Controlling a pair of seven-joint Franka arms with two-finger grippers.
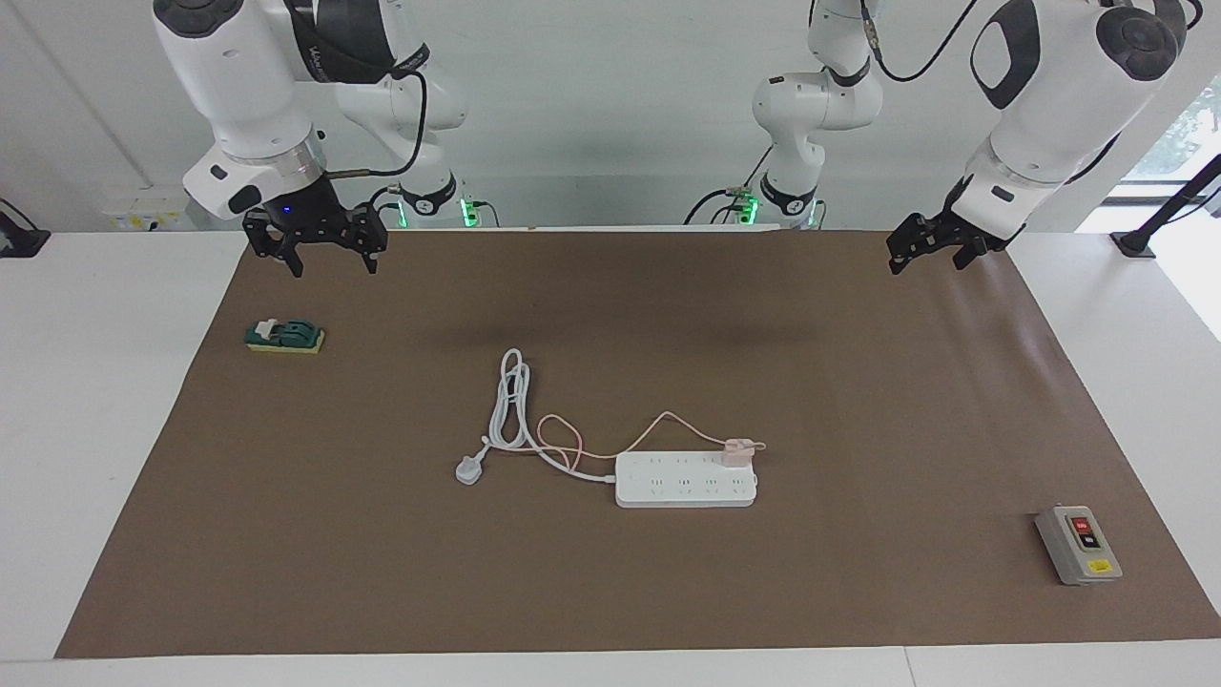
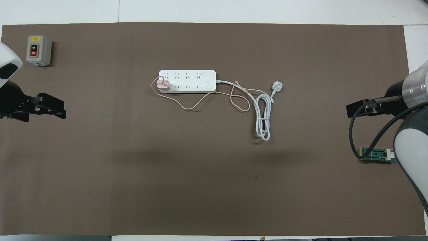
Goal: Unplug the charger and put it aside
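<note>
Waiting to start | charger (image 1: 735, 452) plugged into power strip (image 1: 686, 480), end socket toward left arm | left gripper (image 1: 923, 246) raised over mat edge, fingers wide open | right gripper (image 1: 314, 250) likewise raised, fingers apart, empty.

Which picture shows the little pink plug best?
The overhead view: the charger sits plainly in the end socket of the power strip. The facing view shows it smaller, sticking up from the strip.

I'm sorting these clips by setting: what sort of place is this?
Probably a robotics lab test bench: a brown mat covers a white table, and staged on it are a white power strip and a grey button box.
</note>
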